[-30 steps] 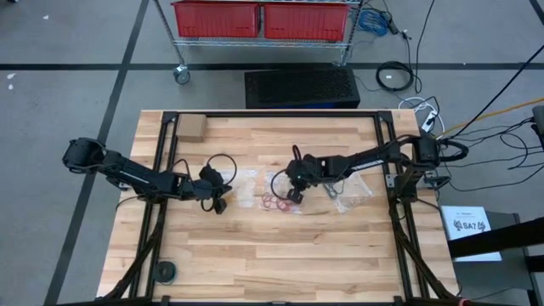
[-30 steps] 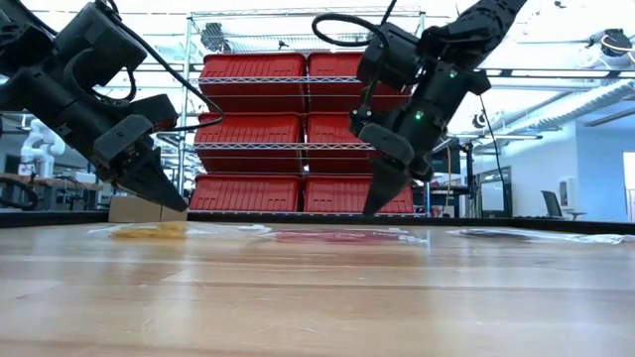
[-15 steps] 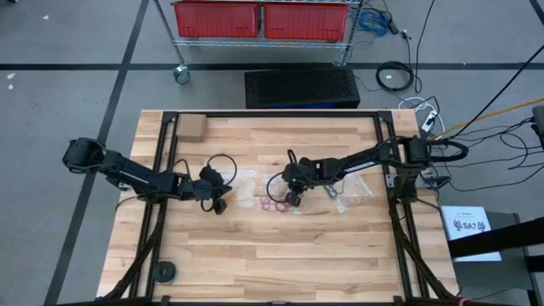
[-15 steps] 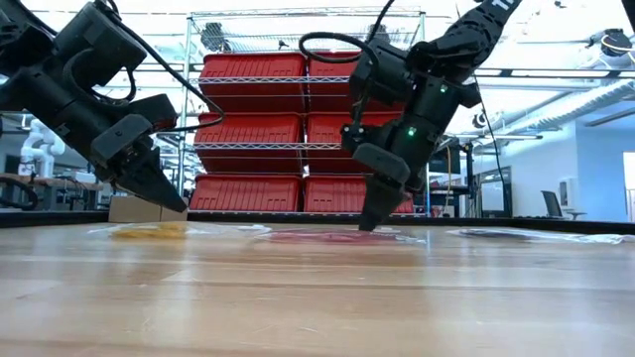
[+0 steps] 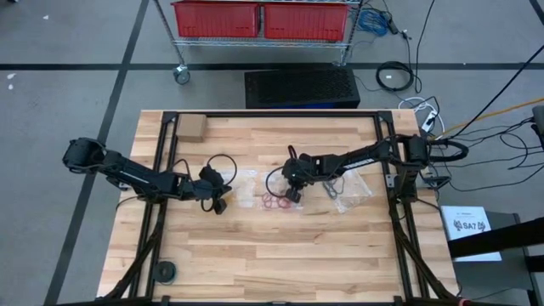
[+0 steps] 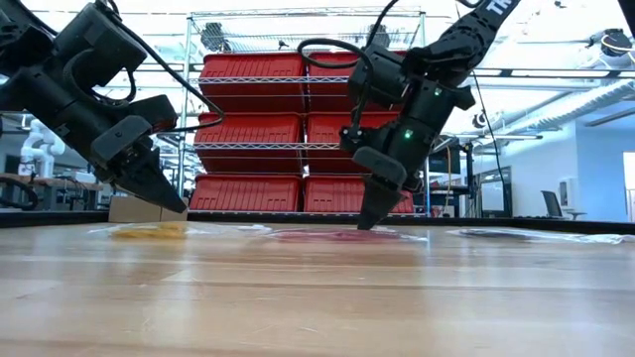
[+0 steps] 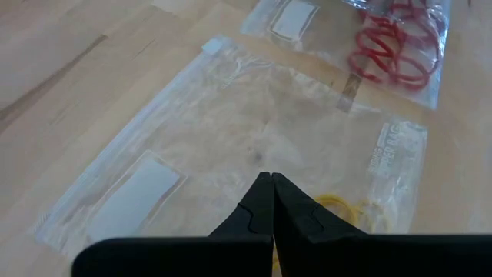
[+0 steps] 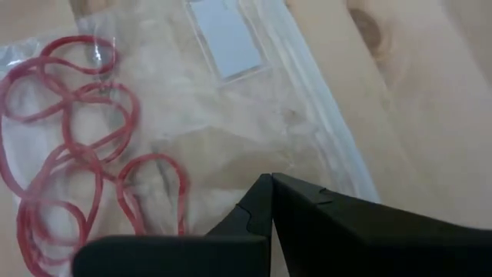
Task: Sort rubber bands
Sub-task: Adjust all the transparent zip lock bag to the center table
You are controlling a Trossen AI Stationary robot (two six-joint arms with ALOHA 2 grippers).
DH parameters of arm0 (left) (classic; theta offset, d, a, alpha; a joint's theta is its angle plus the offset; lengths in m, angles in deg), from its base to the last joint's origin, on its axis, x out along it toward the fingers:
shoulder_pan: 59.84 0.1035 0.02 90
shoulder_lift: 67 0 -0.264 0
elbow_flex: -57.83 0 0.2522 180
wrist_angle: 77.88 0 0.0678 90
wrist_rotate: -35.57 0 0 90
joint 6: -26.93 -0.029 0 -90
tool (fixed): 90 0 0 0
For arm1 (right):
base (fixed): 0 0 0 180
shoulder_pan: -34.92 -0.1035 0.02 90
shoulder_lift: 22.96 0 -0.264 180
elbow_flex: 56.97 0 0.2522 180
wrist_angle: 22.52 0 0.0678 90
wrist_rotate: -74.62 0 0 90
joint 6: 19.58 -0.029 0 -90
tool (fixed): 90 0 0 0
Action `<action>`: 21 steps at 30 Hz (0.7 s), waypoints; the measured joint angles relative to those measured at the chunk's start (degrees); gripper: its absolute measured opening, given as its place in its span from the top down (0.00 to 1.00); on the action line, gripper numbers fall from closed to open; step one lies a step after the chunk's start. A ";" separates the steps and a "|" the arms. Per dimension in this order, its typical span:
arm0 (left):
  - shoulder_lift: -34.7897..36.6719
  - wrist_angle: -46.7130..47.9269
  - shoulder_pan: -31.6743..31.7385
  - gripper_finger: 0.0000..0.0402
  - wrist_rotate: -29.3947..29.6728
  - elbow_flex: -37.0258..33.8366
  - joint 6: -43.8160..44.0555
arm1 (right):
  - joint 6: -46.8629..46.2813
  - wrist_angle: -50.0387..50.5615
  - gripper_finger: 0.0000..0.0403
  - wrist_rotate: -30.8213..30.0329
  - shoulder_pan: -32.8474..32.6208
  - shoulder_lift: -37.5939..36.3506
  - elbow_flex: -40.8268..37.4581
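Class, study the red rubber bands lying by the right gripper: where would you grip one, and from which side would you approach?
Take the outermost loop of the red rubber bands, where a single strand arcs clear of the tangle, coming straight down from above. They lie flat and overlapping against a clear plastic bag, so a side approach would probably snag several. The right gripper, now shut, would need to open first.

Red rubber bands (image 8: 73, 154) lie in a clear bag (image 8: 254, 131). Yellow rubber bands (image 7: 346, 208) show past the black left gripper (image 7: 271, 185). The table (image 5: 280, 255) is pale wood.
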 joint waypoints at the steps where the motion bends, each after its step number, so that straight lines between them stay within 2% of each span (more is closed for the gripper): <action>1: 0.00 0.00 0.00 1.00 0.00 0.00 0.00 | 0.00 0.02 1.00 0.02 0.19 0.00 0.00; 21: 0.00 0.02 0.00 1.00 -0.04 0.00 0.00 | -7.17 0.34 1.00 -2.86 -0.14 0.00 0.00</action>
